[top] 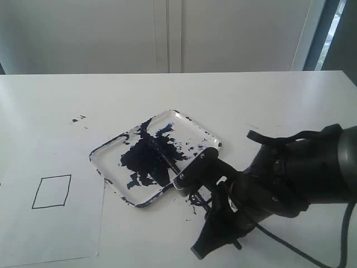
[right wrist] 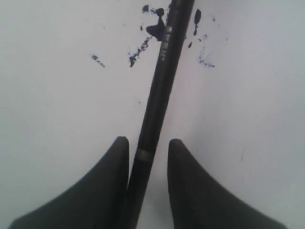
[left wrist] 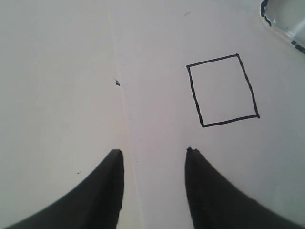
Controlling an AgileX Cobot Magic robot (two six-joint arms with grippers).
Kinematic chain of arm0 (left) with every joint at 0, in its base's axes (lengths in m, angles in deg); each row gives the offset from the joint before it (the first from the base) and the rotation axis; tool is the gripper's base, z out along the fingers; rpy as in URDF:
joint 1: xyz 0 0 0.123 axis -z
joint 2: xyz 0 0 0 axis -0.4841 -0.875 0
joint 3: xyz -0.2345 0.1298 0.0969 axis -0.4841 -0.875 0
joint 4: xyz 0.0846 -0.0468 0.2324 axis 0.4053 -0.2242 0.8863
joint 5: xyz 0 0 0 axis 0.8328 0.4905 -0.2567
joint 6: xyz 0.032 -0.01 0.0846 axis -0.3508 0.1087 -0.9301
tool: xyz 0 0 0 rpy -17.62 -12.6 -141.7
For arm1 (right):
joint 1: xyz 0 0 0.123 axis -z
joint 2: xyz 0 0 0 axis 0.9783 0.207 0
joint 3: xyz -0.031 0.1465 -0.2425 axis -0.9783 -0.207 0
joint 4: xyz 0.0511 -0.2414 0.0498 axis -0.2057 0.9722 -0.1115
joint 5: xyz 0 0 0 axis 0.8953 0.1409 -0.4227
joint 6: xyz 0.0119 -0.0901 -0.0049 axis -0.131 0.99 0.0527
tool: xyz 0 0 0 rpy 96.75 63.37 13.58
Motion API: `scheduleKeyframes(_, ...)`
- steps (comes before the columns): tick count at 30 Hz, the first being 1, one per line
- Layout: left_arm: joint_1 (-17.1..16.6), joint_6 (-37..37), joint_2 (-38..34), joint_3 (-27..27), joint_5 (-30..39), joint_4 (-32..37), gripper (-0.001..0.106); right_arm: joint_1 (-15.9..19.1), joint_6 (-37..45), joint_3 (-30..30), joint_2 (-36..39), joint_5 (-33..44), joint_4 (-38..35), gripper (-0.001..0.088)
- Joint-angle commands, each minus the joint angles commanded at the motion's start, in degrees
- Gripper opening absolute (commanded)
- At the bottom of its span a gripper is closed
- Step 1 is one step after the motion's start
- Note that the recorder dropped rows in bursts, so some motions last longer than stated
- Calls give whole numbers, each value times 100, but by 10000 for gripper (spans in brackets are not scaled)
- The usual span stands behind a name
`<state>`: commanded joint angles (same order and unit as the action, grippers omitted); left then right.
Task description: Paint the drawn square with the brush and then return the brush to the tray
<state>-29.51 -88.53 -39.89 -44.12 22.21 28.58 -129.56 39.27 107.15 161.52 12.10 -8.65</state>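
brush (right wrist: pixel 162 86): one. It slants from the tray out between the right gripper's fingers. In the exterior view its tip is lost in the dark paint blotch (top: pixel 146 159) and the gripper covers part of the shaft. The right wrist view cuts off both ends.
right gripper (right wrist: pixel 147 141): jaws apart, straddling the brush. One finger sits right against the shaft and white table shows between the shaft and the other, so it is not clamped.
left gripper (left wrist: pixel 153 151): seen only in its wrist view, above the paper. Its jaws are spread with nothing between them.
tray (top: pixel 98 160): one, mid-table, with its near corner just beside the right gripper. The left wrist view catches only a cut-off corner.
drawn square (top: pixel 51 191): one, its inside white, well apart from the tray and with bare paper all round it.
paper sheet (top: pixel 61 237): one. Its right edge runs under the tray's left corner and its left side is cut off by the frame.
splatters (right wrist: pixel 138 50): several small dark spots on the table (top: pixel 268 106) beside the shaft, too fine to count.
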Motion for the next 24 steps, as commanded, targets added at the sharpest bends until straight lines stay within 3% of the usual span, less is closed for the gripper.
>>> scheduleKeyframes(4, 0, 0, 0, 0, 0, 0, 470, 0, 0, 0, 0, 7, 0, 233)
scheduleKeyframes(12, 0, -15, 0, 0, 0, 0, 470, 0, 0, 0, 0, 198, -11, -1)
scheduleKeyframes(19, 0, -15, 0, 0, 0, 0, 470, 0, -23, 152, -173, 815, -22, 0)
scheduleKeyframes(24, 0, -17, 0, 0, -13, 0, 470, 0, 22, 537, -723, 1565, -22, 0)
